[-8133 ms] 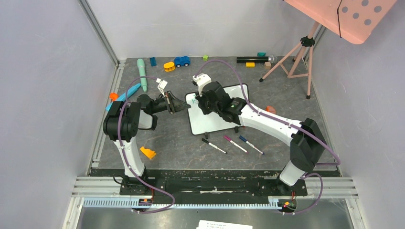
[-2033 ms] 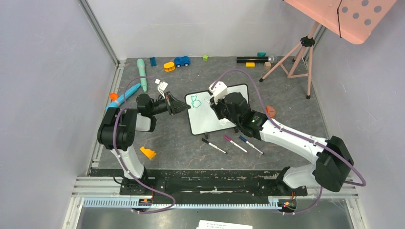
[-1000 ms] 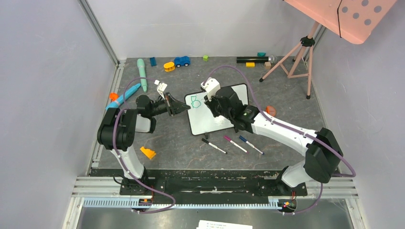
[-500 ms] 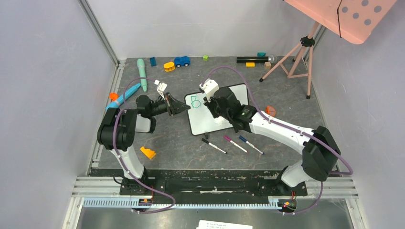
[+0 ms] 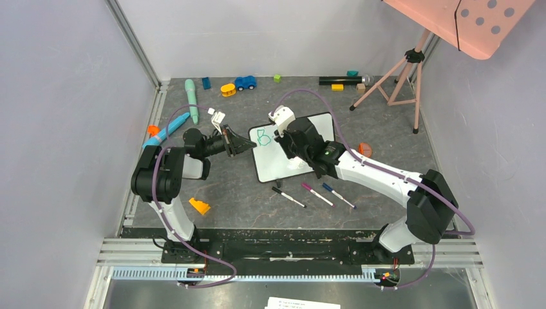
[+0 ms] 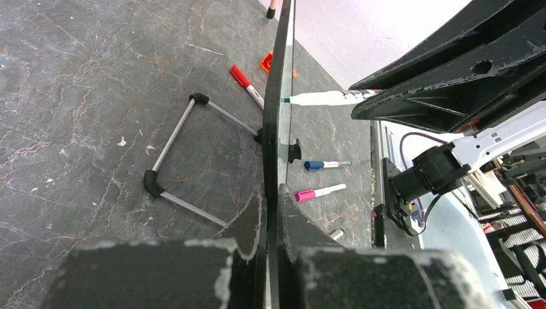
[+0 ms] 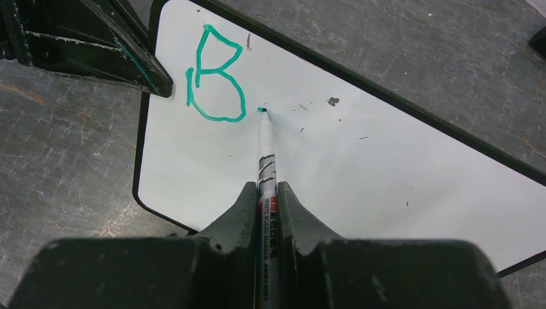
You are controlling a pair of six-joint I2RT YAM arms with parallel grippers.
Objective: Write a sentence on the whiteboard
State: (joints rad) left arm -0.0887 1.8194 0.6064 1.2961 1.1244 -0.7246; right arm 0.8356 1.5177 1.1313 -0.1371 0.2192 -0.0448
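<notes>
One whiteboard (image 5: 275, 162): edge pinched by left pincer (image 5: 252, 145).
Green marker (image 7: 264, 148): one, clamped in right pincer (image 7: 265, 193).
Letters (image 7: 216, 80) written: one.
Loose markers (image 5: 317, 194): four.

Same kit on both sides: the left arm (image 5: 159, 175) shows chunky black joint housings over a white link, while the right arm (image 5: 376, 174) runs long white links between black joints. A purple cable (image 5: 306, 91) trails along each one. White camera boxes (image 5: 281, 116) cap the wrists. The left gripper (image 5: 250, 145) and right gripper (image 7: 264, 187) are matte black, and their wedge-shaped fingers (image 7: 239, 207) are scuffed pale along the edges.
</notes>
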